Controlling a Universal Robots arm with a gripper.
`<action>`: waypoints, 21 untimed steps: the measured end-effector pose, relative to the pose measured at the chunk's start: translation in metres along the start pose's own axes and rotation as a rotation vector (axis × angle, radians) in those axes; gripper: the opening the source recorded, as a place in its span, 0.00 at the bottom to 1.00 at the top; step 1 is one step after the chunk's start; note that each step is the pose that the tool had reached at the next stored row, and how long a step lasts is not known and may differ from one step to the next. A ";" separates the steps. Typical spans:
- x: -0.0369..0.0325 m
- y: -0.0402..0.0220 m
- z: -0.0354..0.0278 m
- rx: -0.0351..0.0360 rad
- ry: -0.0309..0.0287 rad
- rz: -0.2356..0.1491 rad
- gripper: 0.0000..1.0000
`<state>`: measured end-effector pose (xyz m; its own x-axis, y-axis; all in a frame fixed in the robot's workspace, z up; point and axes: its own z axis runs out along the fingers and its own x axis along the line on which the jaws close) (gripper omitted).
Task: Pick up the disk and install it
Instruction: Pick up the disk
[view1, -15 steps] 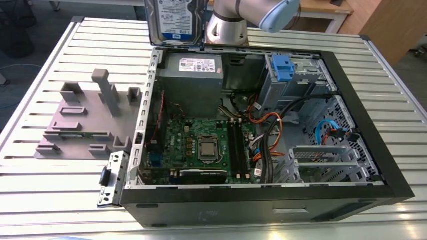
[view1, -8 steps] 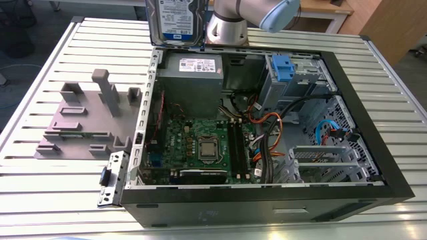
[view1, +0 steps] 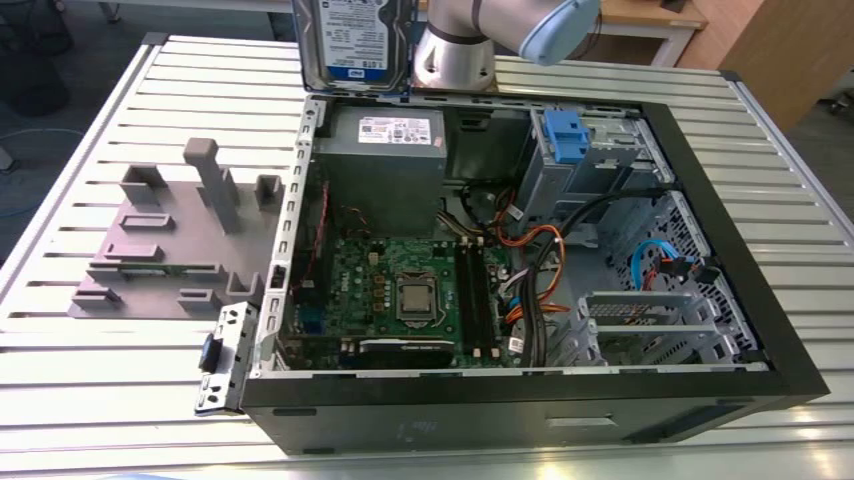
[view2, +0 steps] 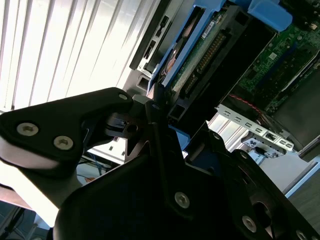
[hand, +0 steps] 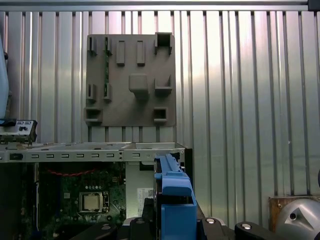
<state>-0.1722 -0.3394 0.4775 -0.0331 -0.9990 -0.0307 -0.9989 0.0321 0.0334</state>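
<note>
Gripping the disk (view1: 350, 40) upright, my claw (view2: 155, 112) is clamping its blue-railed edge; I am holding it above the open computer case (view1: 534, 400), behind the power supply (view1: 387, 170)

Exterior view: oblique, downward, holder (view1: 160, 240) at the case's (view1: 467, 410) nine o'clock. My first wrist view, overhead, shares both.

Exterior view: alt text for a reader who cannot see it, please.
The disk hangs upright beside the robot arm, above the far edge of an open computer case lying on a slatted metal table. A grey slotted holder sits on the table at the exterior view's left; a blue bracket is fixed inside the case.
</note>
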 end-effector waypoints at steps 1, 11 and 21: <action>0.0000 -0.0002 0.0000 0.0001 0.0000 0.000 0.37; -0.0001 -0.0021 -0.0001 0.0000 0.0003 0.000 0.37; -0.0001 -0.0043 -0.0001 0.0001 0.0007 0.000 0.37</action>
<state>-0.1679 -0.3394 0.4775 -0.0331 -0.9990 -0.0300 -0.9989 0.0321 0.0333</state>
